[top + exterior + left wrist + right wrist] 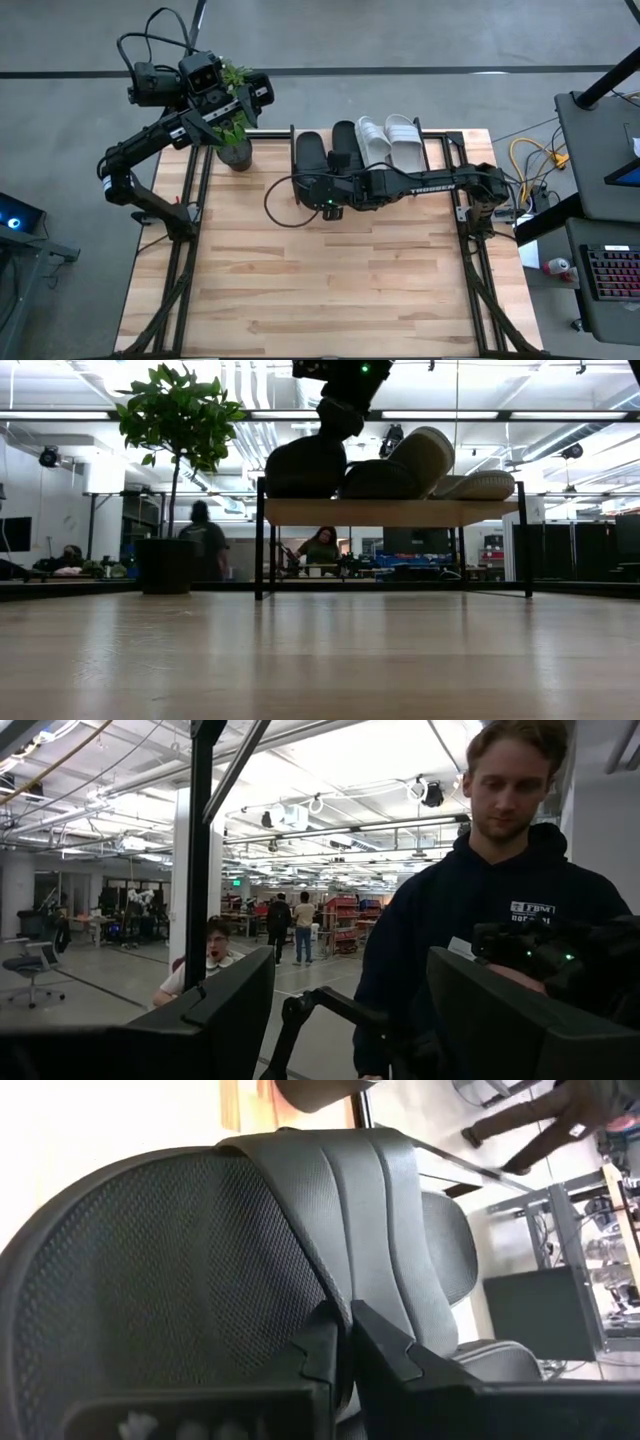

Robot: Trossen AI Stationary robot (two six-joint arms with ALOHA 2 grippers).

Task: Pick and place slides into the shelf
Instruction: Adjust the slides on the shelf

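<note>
4 open-toed slide sandals sit in a row on the low shelf with a light wooden plank top and thin black metal frame (440,150) at the far edge of the pale wooden tabletop (330,280): 2 black slides, the outer (309,153) and the inner (343,143), then 2 pale grey-white slides (373,142) (407,141). The right end effector (318,188) is at the outer black slide (200,1260), its dark fingers (385,1345) pinched nearly together on the wide strap. The left end effector (160,85) is raised beyond the tabletop's far-left corner, above a potted green plant (234,135), fingers spread apart and holding nothing. In the left wrist view a person in a dark hoodie (470,910) stands close.
</note>
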